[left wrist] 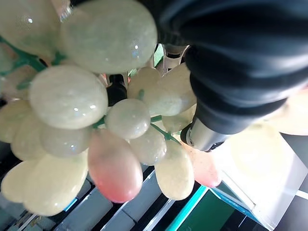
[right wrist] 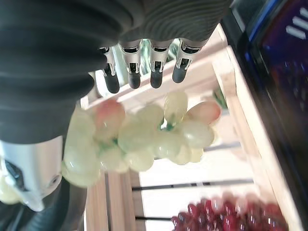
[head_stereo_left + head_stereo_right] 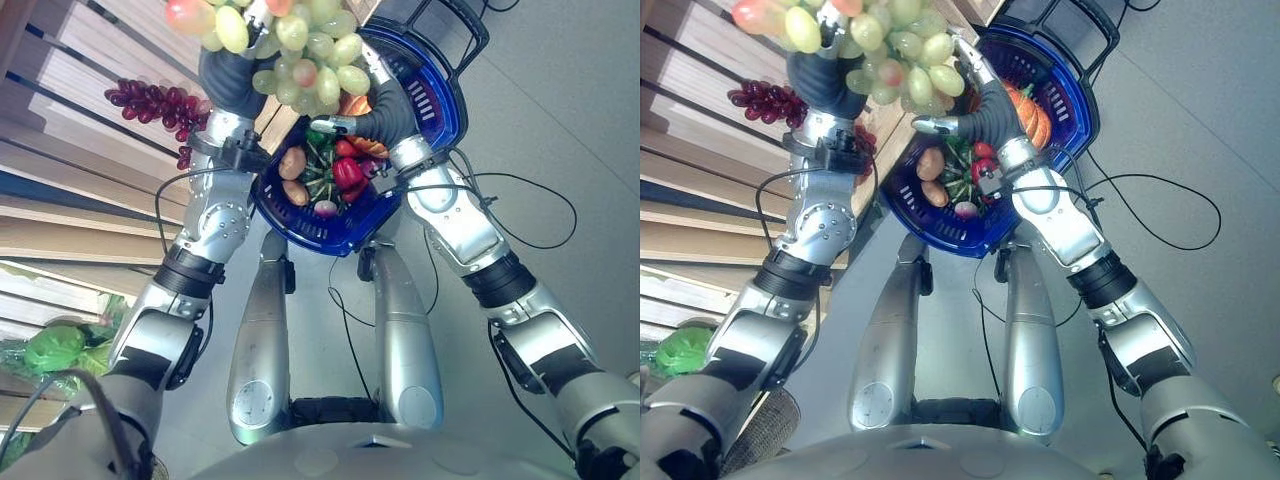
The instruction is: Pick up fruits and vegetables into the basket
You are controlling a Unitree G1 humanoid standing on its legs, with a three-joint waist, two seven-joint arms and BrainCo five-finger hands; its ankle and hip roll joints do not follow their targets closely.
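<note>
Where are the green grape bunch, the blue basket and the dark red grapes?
green grape bunch (image 3: 318,62), left eye view, on a middle grape.
blue basket (image 3: 447,112), left eye view, on its bare right wall.
dark red grapes (image 3: 150,101), left eye view, on the cluster's middle.

Both arms reach forward and raised; the left hand (image 3: 232,75) curls closed, the right hand (image 2: 144,72) has straight fingers.

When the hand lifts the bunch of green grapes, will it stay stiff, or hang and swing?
The green grape bunch will probably hang and swing: its grapes sit on thin green stems. The glossy, rounded grapes may slip against the fingers. Held by the left hand, it looks fairly light, though that is uncertain.
</note>
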